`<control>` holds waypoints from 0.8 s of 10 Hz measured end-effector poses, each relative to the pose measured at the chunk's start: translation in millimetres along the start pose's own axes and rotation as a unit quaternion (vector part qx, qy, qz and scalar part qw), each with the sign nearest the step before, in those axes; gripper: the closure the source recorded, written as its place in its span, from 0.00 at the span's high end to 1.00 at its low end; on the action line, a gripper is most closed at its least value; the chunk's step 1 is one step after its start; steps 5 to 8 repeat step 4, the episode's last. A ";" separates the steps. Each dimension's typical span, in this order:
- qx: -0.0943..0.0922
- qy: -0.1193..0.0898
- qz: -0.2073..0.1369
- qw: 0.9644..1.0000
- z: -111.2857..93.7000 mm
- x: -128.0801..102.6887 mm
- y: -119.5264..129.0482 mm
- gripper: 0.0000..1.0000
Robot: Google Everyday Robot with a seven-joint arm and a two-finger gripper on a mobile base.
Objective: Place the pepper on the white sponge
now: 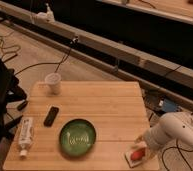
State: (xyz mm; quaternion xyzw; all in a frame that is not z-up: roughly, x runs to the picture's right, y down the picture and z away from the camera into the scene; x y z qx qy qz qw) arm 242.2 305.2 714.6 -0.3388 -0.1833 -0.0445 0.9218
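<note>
Camera view, looking down at a light wooden table (100, 107) with 1 robot arm (177, 131) entering from the 4 o'clock side.

At the table's 5 o'clock corner lies the small off-white rectangular sponge (131, 159). The small elongated orange-red pepper (136, 154) rests on top of it. The gripper (142, 146) at the end of the white arm sits right against the pepper and sponge, at their 1 o'clock edge. It has let go of the pepper.

Near the table's centre, toward 6 o'clock, sits a round green plate (77, 137), well apart from the sponge. At 10 o'clock from the plate lies a small black rectangular device (51, 115). At the table's 8 o'clock edge lies a white tube-like bottle (24, 136) on its side. A white cup (53, 83) stands upright near the 11 o'clock corner.
</note>
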 end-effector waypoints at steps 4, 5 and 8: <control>0.005 0.015 0.005 1.000 -12.6 3.5 0.6 0.80; 0.005 0.015 0.005 1.000 -12.6 3.5 0.6 0.80; 0.005 0.015 0.005 1.000 -12.6 3.5 0.6 0.80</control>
